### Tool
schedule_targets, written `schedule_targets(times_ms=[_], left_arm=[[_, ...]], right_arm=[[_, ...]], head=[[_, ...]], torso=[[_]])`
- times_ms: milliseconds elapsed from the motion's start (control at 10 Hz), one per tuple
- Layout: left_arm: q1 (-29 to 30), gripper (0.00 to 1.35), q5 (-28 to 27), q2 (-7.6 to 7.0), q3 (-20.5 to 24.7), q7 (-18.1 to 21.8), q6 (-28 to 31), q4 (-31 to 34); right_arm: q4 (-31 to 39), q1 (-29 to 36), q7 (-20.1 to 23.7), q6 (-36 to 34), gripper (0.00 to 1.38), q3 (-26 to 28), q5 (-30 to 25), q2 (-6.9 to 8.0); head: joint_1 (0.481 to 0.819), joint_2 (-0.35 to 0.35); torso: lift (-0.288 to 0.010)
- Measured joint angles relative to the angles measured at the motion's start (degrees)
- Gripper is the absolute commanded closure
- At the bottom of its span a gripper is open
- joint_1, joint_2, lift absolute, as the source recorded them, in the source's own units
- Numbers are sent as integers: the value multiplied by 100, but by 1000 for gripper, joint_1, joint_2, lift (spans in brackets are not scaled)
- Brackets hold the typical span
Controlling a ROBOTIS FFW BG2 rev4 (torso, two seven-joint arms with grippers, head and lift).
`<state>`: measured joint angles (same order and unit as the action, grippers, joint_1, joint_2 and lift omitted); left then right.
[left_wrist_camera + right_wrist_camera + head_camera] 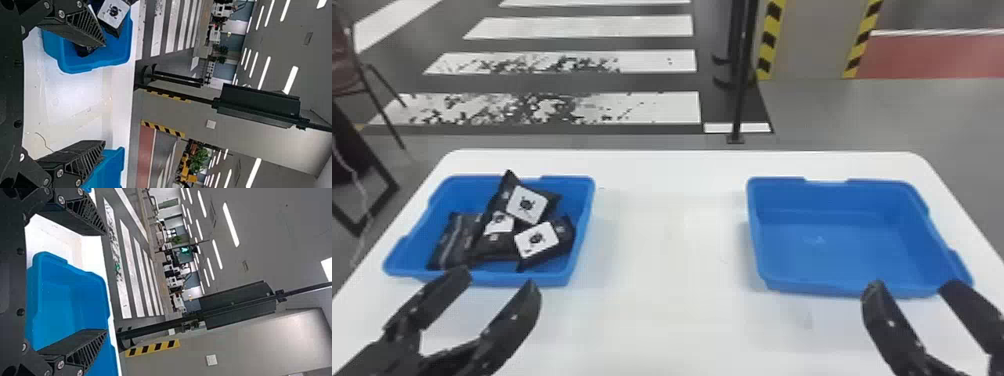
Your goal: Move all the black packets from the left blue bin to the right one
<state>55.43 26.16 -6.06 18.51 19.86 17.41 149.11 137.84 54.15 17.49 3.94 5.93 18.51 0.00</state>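
The black packets [494, 247] are heaped in the left bin [581, 205], some laid over others. They look soft and light, and might sag or slip if pinched by a thin corner. The top packet [527, 204] could best be gripped across its fat middle. The left tool [497, 281] is spread wide with nothing held, near that bin's close side. The right tool [913, 287] is spread and empty too, by the right bin [832, 250].
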Motion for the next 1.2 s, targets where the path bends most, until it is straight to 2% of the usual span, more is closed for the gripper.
schedule_targets(times_ms=[300, 700, 1000, 1200], left_arm=[[-40, 213, -29, -11, 7, 0, 104, 0], [-703, 243, -444, -87, 332, 1, 982, -36], [-1716, 240, -705, -420, 482, 59, 2301, -475], [-2513, 240, -756, -618, 456, 170, 2726, -1047]], right_arm=[[-8, 3, 0, 0, 154, -2, 9, 0], [-48, -1, 9, -38, 154, -12, 22, 0], [-67, -29, 9, -99, 154, -41, 32, 0], [-85, -44, 9, -126, 154, -61, 44, 0]], head=[[695, 46], [695, 93], [695, 137], [695, 161]], torso=[[-185], [-185], [-185], [-185]])
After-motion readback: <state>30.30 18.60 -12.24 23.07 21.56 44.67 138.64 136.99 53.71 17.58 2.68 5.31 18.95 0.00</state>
